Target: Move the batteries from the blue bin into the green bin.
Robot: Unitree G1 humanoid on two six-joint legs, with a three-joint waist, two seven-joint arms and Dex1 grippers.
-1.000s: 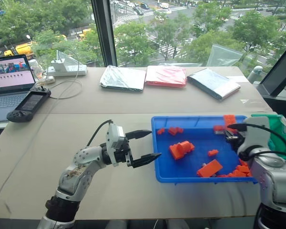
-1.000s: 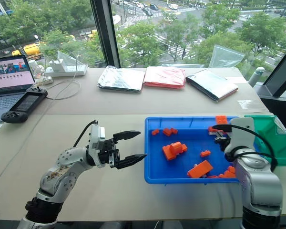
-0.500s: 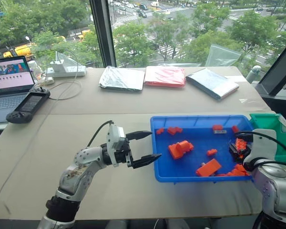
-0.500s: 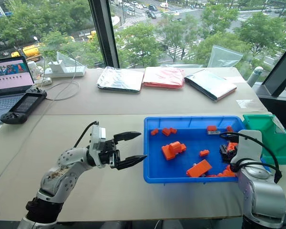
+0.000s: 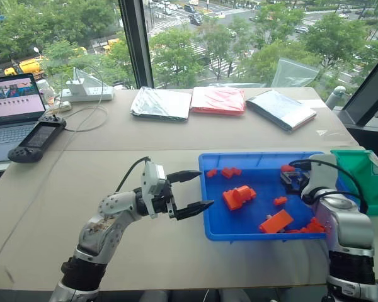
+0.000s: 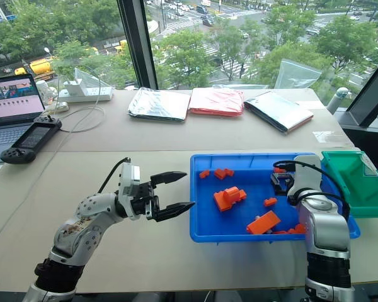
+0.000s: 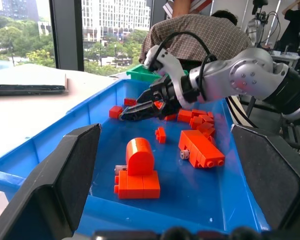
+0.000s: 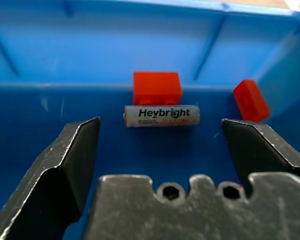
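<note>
My R fingers (image 6: 279, 180): spread wide, holding nothing, low inside the blue bin (image 5: 214, 234) near its far right corner, aimed at the far wall.
Battery (image 8: 161, 116): a real one, white w/ "Heybright" on it. Lies flat on the bin floor, just ahead of my R fingers, between the two tips. Not touched.
Orange brick (image 8: 157, 87): right behind the battery, at its 12 o'clock, against the far wall. Looks to be touching it.
2nd small orange brick (image 8: 251, 99): at the battery's 2 o'clock, apart from it.
Other orange bricks: a big lump (image 5: 238, 197) mid-bin, a long one (image 5: 276, 221) at the lump's 4 o'clock, a few small ones (image 5: 227, 172) at the bin's far left, a pile (image 5: 313, 226) at the near right corner.
My L fingers (image 5: 195, 190): spread, holding nothing, in the air just outside the bin's left wall, at its 9 o'clock, pointing at it.
Green bin (image 5: 363, 182): on the worktop (image 5: 82, 182), right beside the blue bin, at its 3 o'clock. Can't tell what's in it.
Far off: a person (image 7: 200, 35) in a checked shirt, seen from the L wrist.
</note>
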